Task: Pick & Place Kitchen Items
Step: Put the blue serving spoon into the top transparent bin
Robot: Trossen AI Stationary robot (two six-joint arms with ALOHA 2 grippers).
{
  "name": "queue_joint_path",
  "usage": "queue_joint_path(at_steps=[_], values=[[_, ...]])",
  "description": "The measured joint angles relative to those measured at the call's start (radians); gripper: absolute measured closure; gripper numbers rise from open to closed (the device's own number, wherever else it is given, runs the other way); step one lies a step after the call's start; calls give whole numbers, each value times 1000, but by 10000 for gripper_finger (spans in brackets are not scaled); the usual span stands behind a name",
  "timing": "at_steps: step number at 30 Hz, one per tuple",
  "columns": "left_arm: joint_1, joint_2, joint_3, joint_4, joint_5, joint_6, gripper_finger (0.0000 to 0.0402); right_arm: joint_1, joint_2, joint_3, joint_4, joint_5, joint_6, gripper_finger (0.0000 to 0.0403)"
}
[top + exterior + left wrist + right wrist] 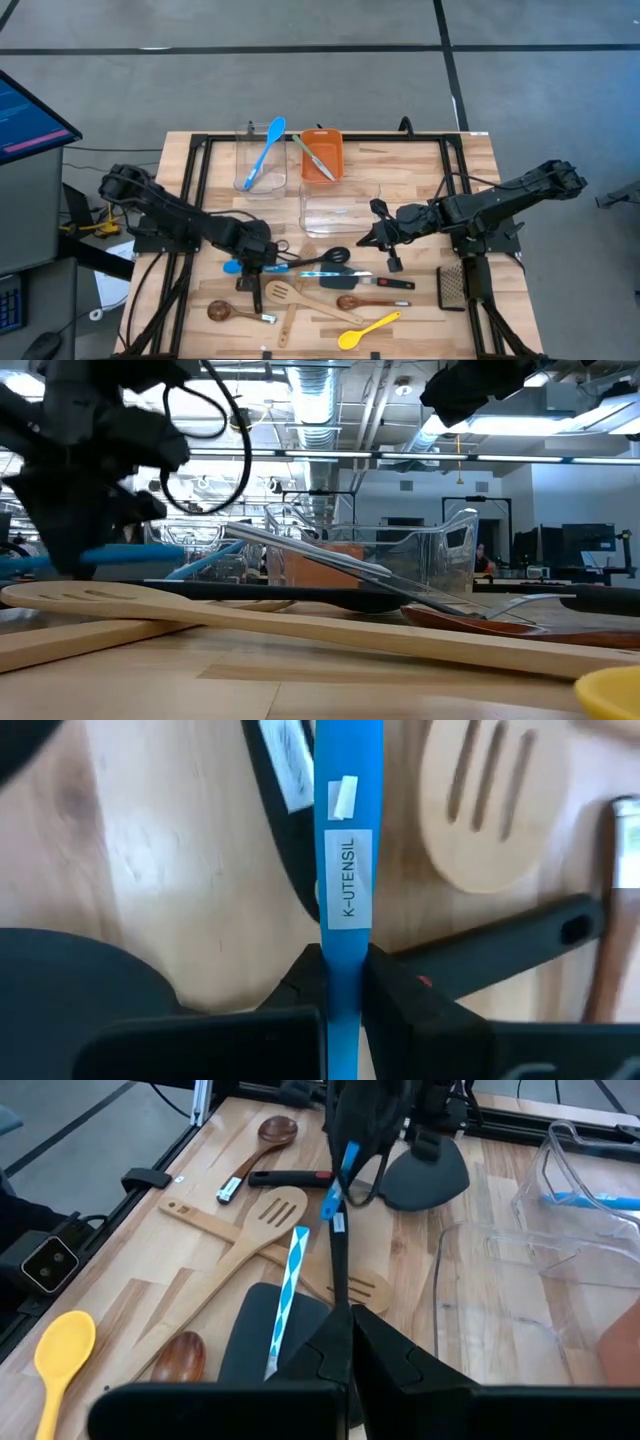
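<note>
Several long-handled utensils lie near the table's near edge. Among them are a slotted wooden spatula (280, 293), a yellow spoon (368, 328), a dark wooden spoon (222, 311) and a black turner (345, 283). My left gripper (258, 258) is shut on a blue utensil (240, 267) among them. My right gripper (382, 238) is shut and holds nothing, well above the table. A black spoon (337, 257) lies on its bowl. In the right wrist view its thin handle (337, 1270) shows just beyond my fingertips. My left gripper pinches the blue utensil's flat handle (343, 960) between its two fingers, about midway along, just behind the K-UTENSIL label. The fingers point down and lie across the handle. The handle is level and crosses over a black handle (285, 840). Whether it is clear of the table does not show.
At the far side stand a clear tub (250, 178) holding a blue spoon (265, 150), an orange bin (322, 155) with a utensil in it, and another clear tub (340, 212). A dark grater-like piece (452, 286) lies at the near right. A black utensil head (425, 1175) lies beside my left gripper.
</note>
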Motion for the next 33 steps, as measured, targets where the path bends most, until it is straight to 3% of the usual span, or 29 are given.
queue_joint_path(at_steps=[21,33], values=[[2,-471,2,-9,-140,-26,386,0,0,0,5,0,0,403],[19,-642,2,23,-414,68,386,0,0,0,10,0,0,403]])
